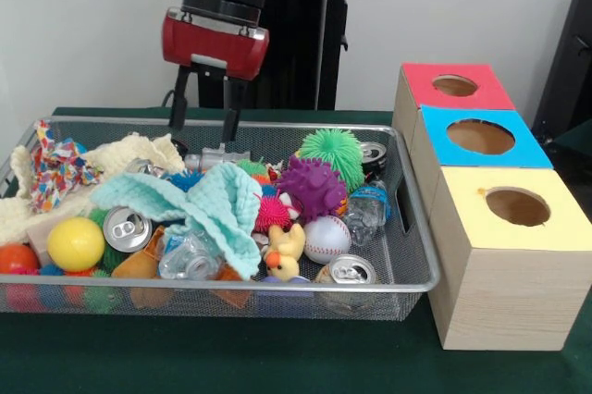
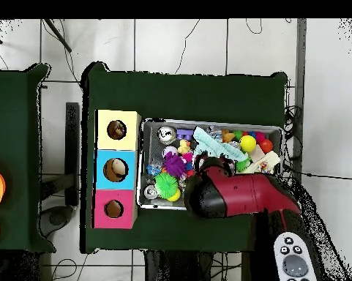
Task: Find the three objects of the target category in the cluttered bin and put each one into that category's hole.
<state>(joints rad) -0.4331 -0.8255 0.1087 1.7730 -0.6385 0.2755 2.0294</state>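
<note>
The wire-mesh bin (image 1: 407, 269) is full of toys, cans and cloths; in the overhead view the bin (image 2: 208, 122) is partly covered by the arm. A confetti-patterned cloth (image 1: 55, 167) lies at the bin's left end beside a cream-yellow knitted cloth (image 1: 139, 152). I see no second confetti cloth. The yellow-topped hole (image 1: 518, 206) is on the nearest wooden box; it also shows in the overhead view (image 2: 116, 129). My gripper (image 1: 203, 138) is open and holds nothing. It hangs over the bin's far side, just above a clear plastic bottle.
A mint knitted cloth (image 1: 208, 204) covers the bin's middle. Spiky balls, a baseball (image 1: 326, 239), a rubber duck (image 1: 285, 253), bottles and several cans fill the rest. Blue-topped (image 1: 481, 137) and red-topped (image 1: 455, 86) holes stand behind the yellow one. A button panel is built into my arm.
</note>
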